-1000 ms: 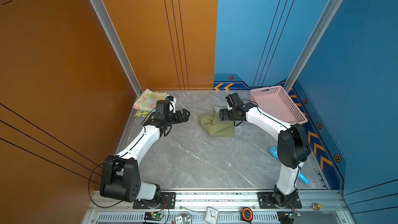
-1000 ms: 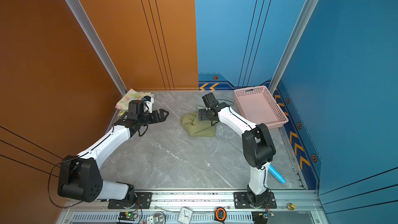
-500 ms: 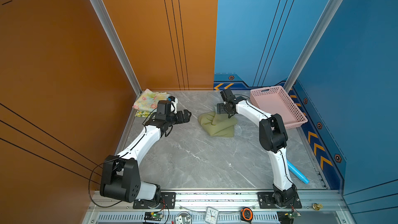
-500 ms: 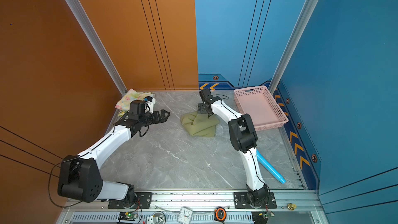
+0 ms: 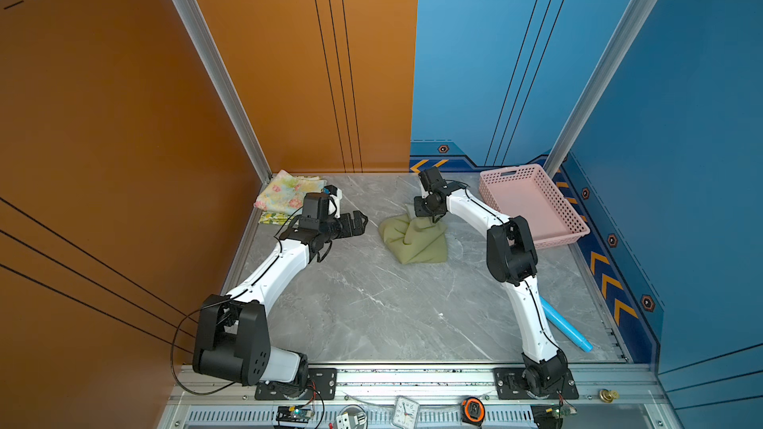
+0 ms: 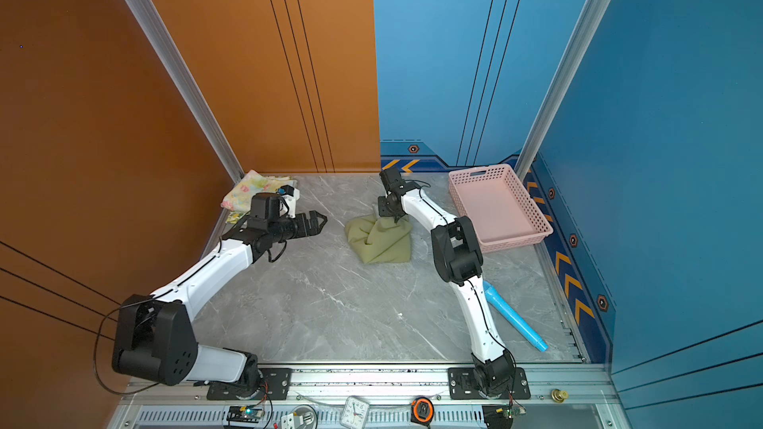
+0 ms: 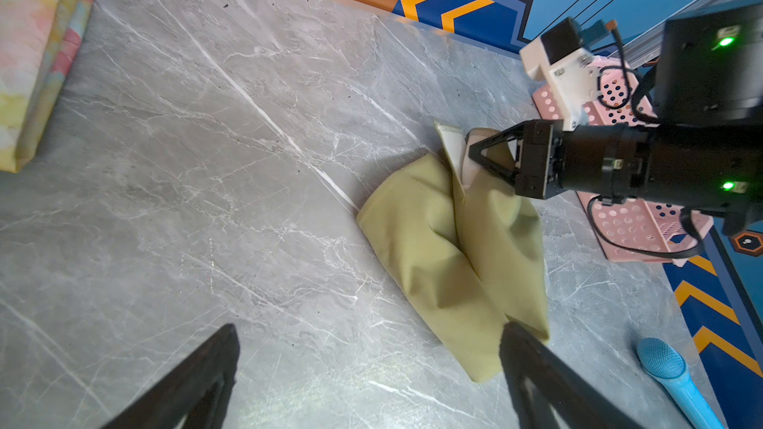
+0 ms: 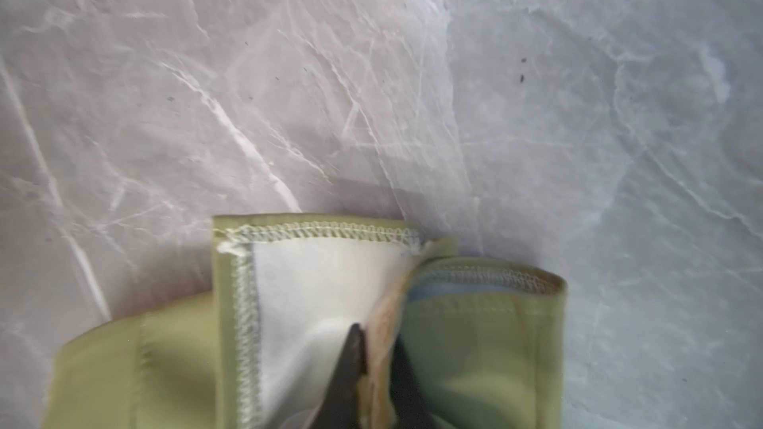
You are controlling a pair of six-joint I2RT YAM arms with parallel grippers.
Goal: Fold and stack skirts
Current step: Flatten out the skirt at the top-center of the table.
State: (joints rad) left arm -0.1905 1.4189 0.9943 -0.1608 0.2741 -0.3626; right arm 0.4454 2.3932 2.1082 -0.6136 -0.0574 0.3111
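The olive green skirt (image 5: 413, 239) (image 6: 380, 241) lies crumpled at mid-table, its far edge lifted. My right gripper (image 5: 433, 218) (image 8: 377, 348) is shut on that edge, where the pale lining and stitched hem (image 8: 322, 233) show. In the left wrist view the same pinch shows on the skirt (image 7: 454, 249). My left gripper (image 5: 361, 220) (image 7: 369, 328) hangs open and empty left of the skirt, with both fingertips well above the table. The flowered skirt (image 5: 285, 196) (image 7: 33, 35) lies folded at the far left on the lemon-print skirt (image 5: 270, 217).
A pink perforated basket (image 5: 512, 171) (image 6: 483, 171) stands at the far right against the blue wall. A blue toy microphone (image 5: 565, 330) (image 7: 669, 369) lies near the right arm's base. A clock and a tape measure sit on the front rail.
The right gripper has gone from open to shut on the olive skirt's far edge, and its elbow has swung in from the right. The left arm has barely moved.
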